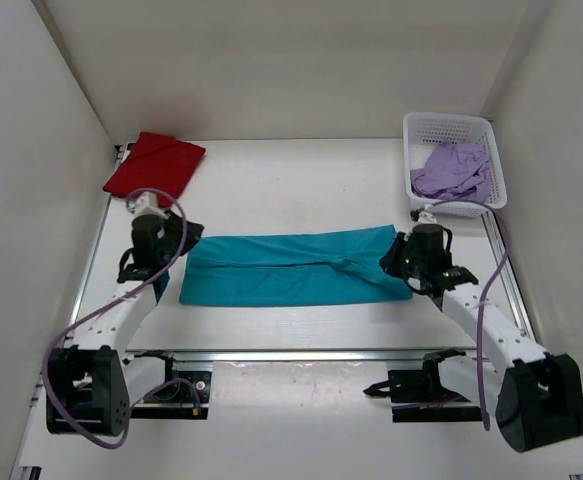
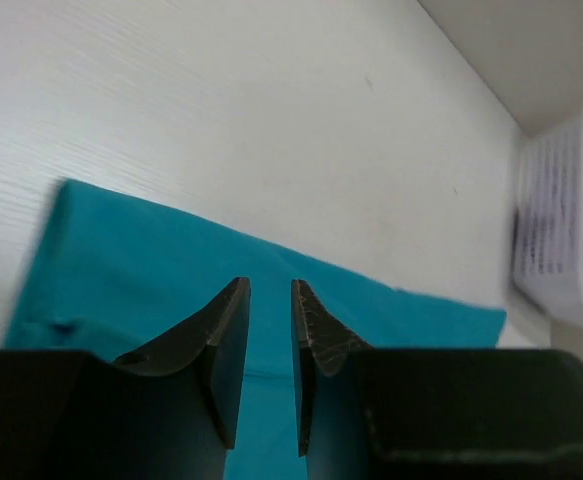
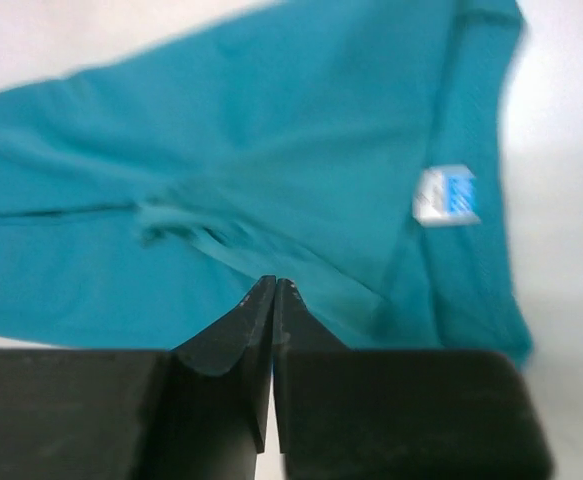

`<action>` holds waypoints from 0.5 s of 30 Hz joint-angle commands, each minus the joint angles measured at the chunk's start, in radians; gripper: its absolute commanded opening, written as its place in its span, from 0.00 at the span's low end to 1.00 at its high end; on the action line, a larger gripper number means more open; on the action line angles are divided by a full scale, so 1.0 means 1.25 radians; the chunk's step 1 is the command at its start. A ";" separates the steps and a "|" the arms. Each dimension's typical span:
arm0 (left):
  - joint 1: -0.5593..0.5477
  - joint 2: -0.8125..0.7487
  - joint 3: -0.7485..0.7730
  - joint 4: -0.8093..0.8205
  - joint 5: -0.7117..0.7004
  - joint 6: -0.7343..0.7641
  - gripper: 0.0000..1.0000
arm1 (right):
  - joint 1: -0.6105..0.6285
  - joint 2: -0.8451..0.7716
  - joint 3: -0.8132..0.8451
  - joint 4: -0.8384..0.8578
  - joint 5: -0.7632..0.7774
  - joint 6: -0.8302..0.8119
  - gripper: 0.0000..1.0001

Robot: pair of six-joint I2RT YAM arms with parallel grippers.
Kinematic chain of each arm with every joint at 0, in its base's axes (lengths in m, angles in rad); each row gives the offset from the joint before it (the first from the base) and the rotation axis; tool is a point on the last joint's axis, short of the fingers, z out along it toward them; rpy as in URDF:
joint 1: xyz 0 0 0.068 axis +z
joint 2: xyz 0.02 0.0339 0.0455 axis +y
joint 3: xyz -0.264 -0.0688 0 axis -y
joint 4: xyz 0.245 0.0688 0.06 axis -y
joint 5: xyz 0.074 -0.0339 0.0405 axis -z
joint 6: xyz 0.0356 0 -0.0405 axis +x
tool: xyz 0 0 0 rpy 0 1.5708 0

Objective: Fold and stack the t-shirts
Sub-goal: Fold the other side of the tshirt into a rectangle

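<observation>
A teal blue t-shirt [image 1: 291, 268] lies across the middle of the table, folded into a long band. My left gripper [image 1: 183, 245] hovers at its left end. In the left wrist view that gripper [image 2: 270, 285] is open by a narrow gap, with only teal cloth [image 2: 151, 260] below it. My right gripper [image 1: 396, 262] is at the shirt's right end. Its jaws [image 3: 274, 282] are closed to a hairline over the teal cloth [image 3: 271, 150], and no cloth shows between them. A deep red t-shirt [image 1: 154, 165] lies folded at the back left. A lilac t-shirt [image 1: 453, 170] is bunched in the basket.
A white mesh basket [image 1: 449, 125] stands at the back right corner, also seen in the left wrist view as a basket [image 2: 561, 230]. A white label [image 3: 447, 195] shows inside the teal shirt's collar. White walls enclose the table on three sides.
</observation>
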 commanded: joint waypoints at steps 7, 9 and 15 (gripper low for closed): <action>-0.205 0.263 0.103 0.070 -0.030 0.010 0.28 | 0.094 0.371 0.285 0.125 -0.039 -0.082 0.03; -0.182 0.315 0.108 0.072 -0.007 0.012 0.25 | 0.103 0.460 0.333 0.104 -0.041 -0.087 0.00; -0.095 0.313 0.038 0.096 0.058 -0.027 0.24 | 0.156 0.463 0.294 0.084 -0.030 -0.089 0.00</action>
